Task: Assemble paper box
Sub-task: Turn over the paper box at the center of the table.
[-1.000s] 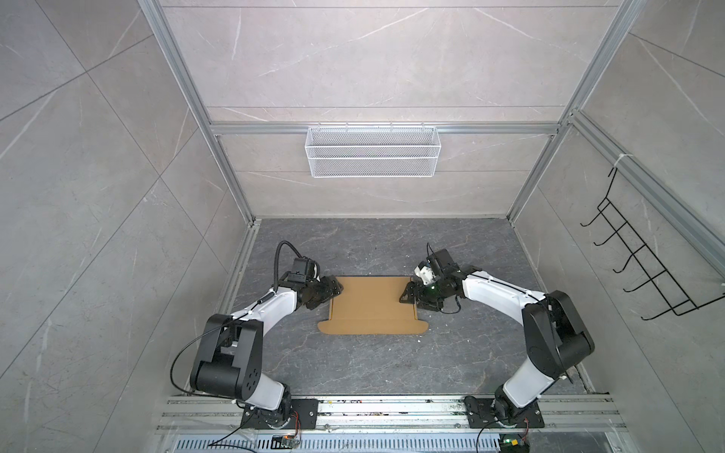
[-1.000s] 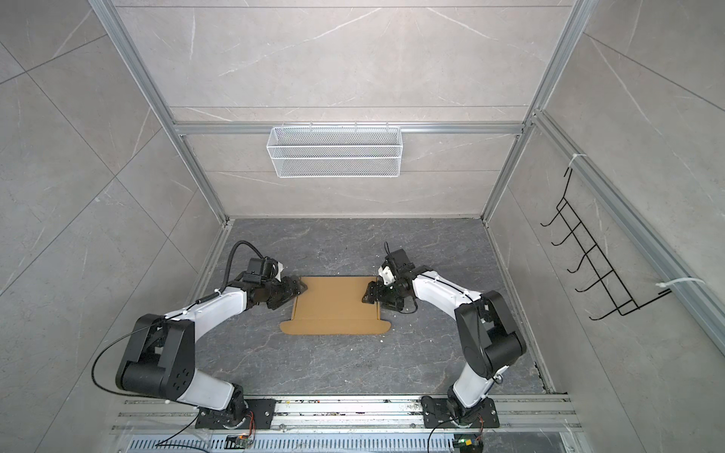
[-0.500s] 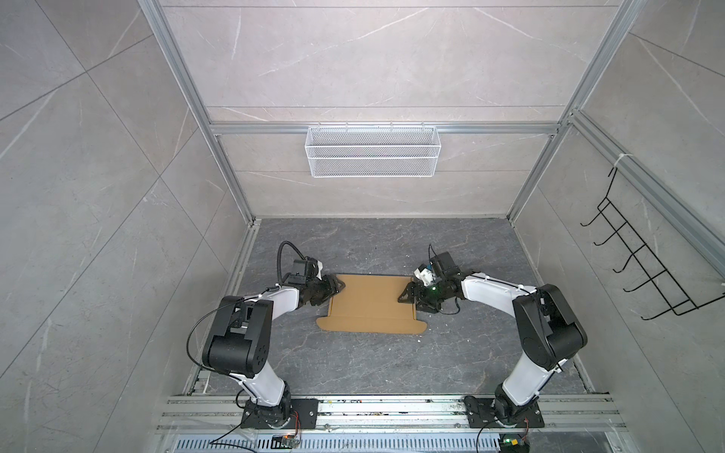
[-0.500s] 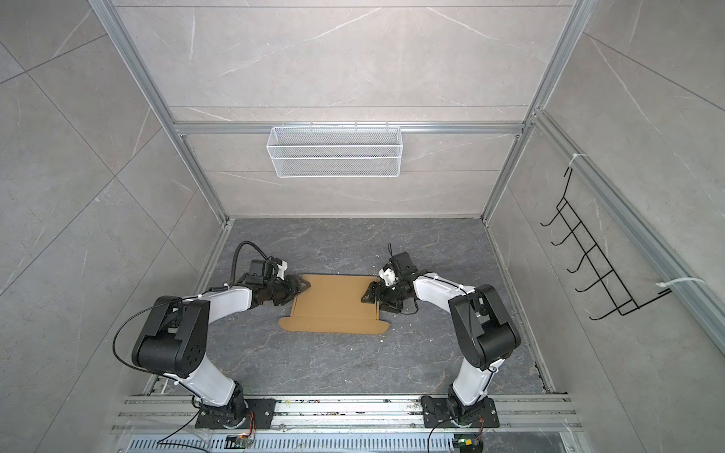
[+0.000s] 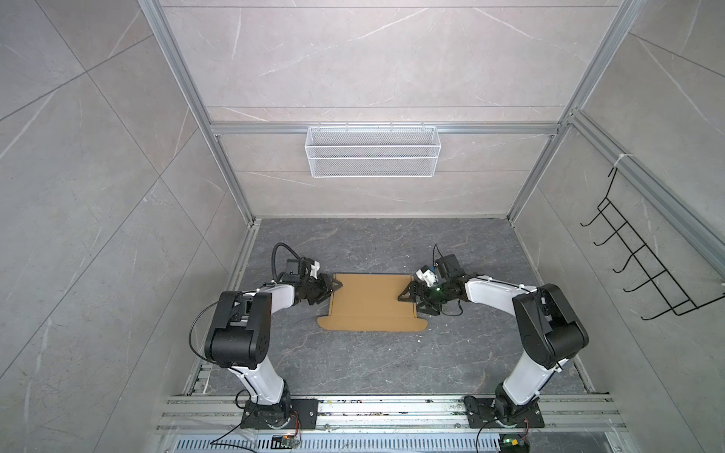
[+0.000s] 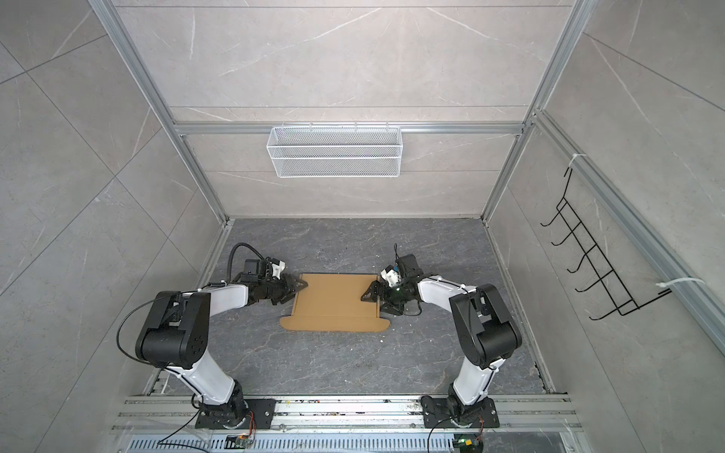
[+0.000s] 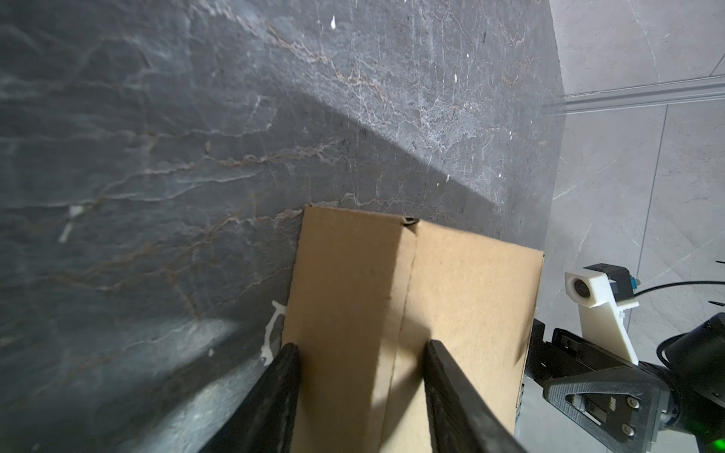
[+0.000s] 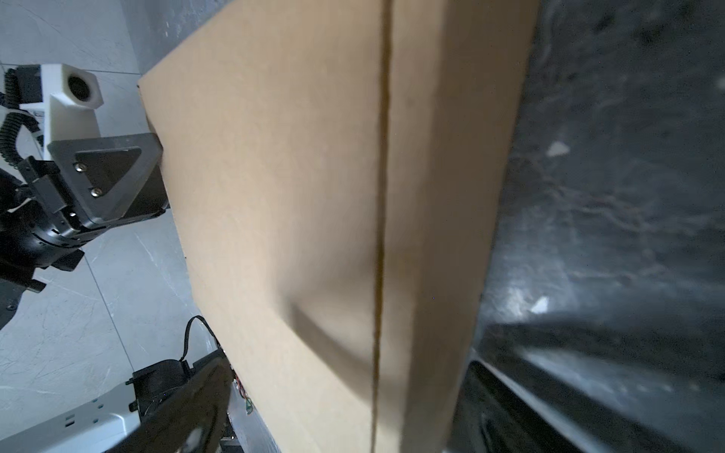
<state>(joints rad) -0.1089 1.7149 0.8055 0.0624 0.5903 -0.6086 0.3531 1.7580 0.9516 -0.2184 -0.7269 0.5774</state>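
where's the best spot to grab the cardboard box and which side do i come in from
Probably its two short side edges: left gripper from the left end, right gripper from the right end, coming in low. The paper box lies flat on the floor, so only thin edges fit between jaws.

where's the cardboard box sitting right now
In both top views the paper box lies on the dark tabletop, midway between the arms. The left gripper is at its left edge and the right gripper at its right edge.
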